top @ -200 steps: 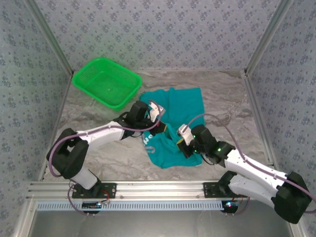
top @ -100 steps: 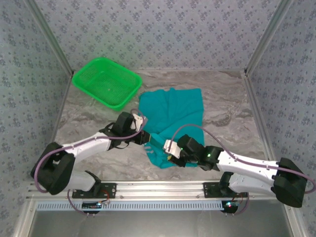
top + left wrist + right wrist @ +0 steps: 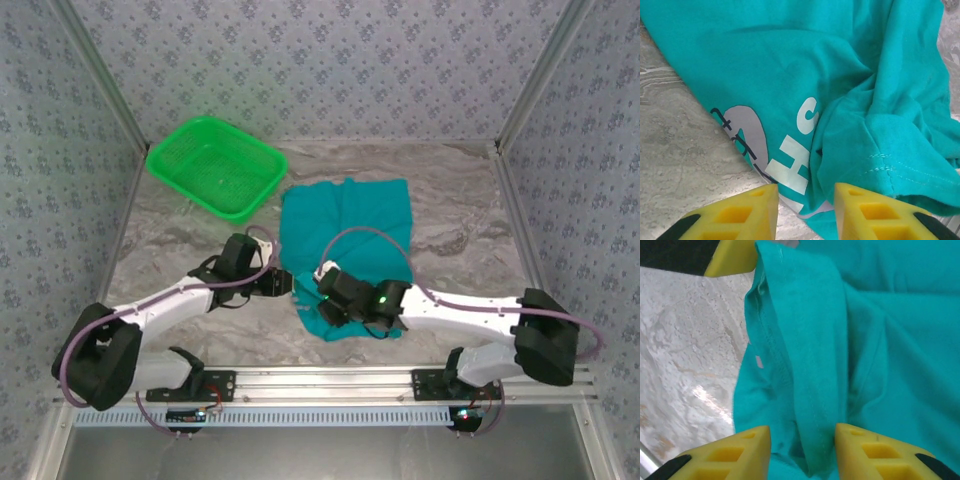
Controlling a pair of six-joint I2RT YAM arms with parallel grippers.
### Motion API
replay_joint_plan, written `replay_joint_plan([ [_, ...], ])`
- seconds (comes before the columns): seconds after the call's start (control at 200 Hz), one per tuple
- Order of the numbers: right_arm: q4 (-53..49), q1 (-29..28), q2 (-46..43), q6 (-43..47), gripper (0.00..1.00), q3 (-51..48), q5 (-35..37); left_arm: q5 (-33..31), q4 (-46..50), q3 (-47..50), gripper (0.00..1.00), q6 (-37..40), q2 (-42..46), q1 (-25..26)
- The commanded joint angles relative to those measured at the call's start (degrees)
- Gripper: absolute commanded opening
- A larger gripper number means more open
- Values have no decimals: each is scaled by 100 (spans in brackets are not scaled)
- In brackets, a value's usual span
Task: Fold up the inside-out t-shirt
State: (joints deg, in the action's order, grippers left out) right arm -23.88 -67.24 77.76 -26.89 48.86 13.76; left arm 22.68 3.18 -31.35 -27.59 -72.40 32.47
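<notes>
Overhead, the t-shirt (image 3: 350, 215) lies crumpled mid-bench (image 3: 460, 200), its lower end toward the near edge, where the left gripper (image 3: 287, 285) and right gripper (image 3: 315, 296) meet over it. From the left wrist, the yellow fingers (image 3: 740, 210) stand apart, released, at the white lettering (image 3: 790, 167) along the hem. From the right wrist, the fingers (image 3: 875, 450) are likewise spread, with a raised fold (image 3: 805, 365) between them.

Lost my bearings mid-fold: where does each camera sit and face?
Top external: fixed high behind the robot, facing down at table; left arm, right arm, t-shirt, green mesh basket.
Left wrist: on left arm, down past left tool at t-shirt lettering.
Right wrist: on right arm, down past right tool at stitched hem.
Shared: t-shirt.
</notes>
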Motion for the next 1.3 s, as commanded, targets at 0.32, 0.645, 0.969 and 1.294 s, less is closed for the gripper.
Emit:
replay_joint_plan([
  [0.32,-1480,-365,1212,-2592,23,800,1268,605,-349,-683,31,62,-779,198],
  [0.645,-2008,240,-381,-2157,0,240,108,737,540,-2199,0,373,-886,585],
  [0.969,-2249,1121,-2007,-1518,6,-292,-1273,885,1152,-4201,0,447,-2455,868],
  [1.294,-2003,3503,-2530,-1368,17,-738,-2324,1336,1121,-5892,0,338,-4460,899],
])
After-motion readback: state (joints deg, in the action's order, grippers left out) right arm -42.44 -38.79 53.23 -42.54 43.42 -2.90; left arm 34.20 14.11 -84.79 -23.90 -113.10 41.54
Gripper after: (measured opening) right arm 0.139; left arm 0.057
